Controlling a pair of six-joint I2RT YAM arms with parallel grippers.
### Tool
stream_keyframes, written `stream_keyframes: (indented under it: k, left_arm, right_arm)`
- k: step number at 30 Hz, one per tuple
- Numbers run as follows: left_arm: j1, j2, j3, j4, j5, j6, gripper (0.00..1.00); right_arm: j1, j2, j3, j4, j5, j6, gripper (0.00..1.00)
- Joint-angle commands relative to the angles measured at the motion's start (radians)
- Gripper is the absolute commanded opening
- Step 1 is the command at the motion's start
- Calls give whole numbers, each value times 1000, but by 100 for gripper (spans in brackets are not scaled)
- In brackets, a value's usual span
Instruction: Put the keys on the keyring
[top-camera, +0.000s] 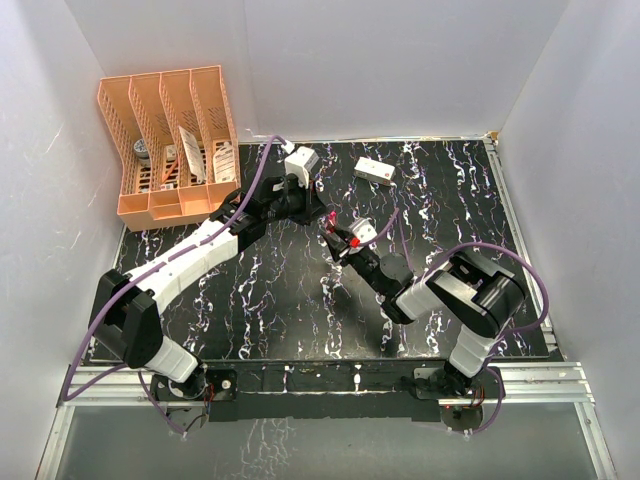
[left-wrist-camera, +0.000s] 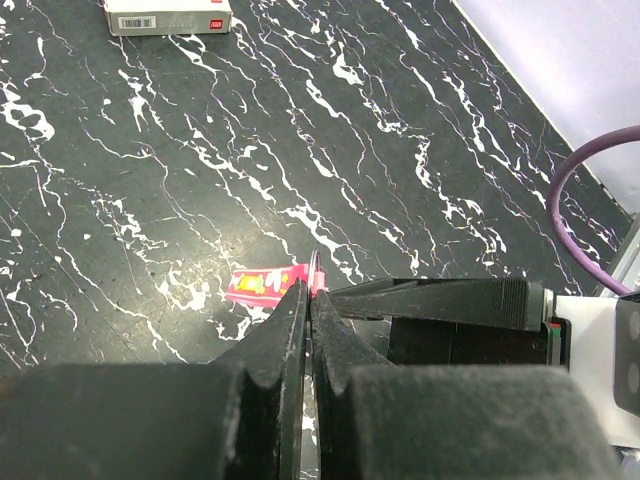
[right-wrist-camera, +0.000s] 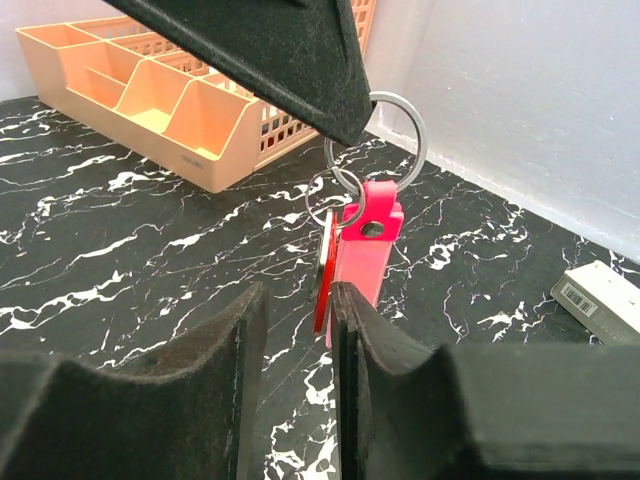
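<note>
My left gripper (left-wrist-camera: 310, 290) is shut on the keyring (right-wrist-camera: 398, 135) and holds it above the table, with the ring's top pinched at its fingertips (right-wrist-camera: 340, 120). The slim pink tag (right-wrist-camera: 365, 250) hangs down from the ring. A key with a red head (right-wrist-camera: 324, 270) hangs edge-on from a smaller ring beside the tag. My right gripper (right-wrist-camera: 300, 295) is open, its tips just below and in front of the red key and tag. In the top view both grippers meet at the table's middle (top-camera: 335, 225). I cannot make out the pale metal key.
A white rectangular box (top-camera: 373, 171) with red marks lies at the back right of the black marble table (top-camera: 250, 290). An orange desk organizer (top-camera: 170, 140) stands at the back left corner. White walls surround the table.
</note>
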Motion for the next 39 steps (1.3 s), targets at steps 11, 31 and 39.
stream_keyframes:
  k: [11, 31, 39]
  left_arm:
    - [-9, -34, -7, -25, 3, 4, 0]
    - [-10, 15, 121, -253, 8, 82, 0]
    - [-10, 33, 151, -300, 33, 102, 0]
  right_arm:
    - [2, 6, 57, 366, 23, -13, 16]
    - [1, -32, 44, 314, 99, -78, 0]
    - [-7, -53, 40, 289, 158, -99, 0]
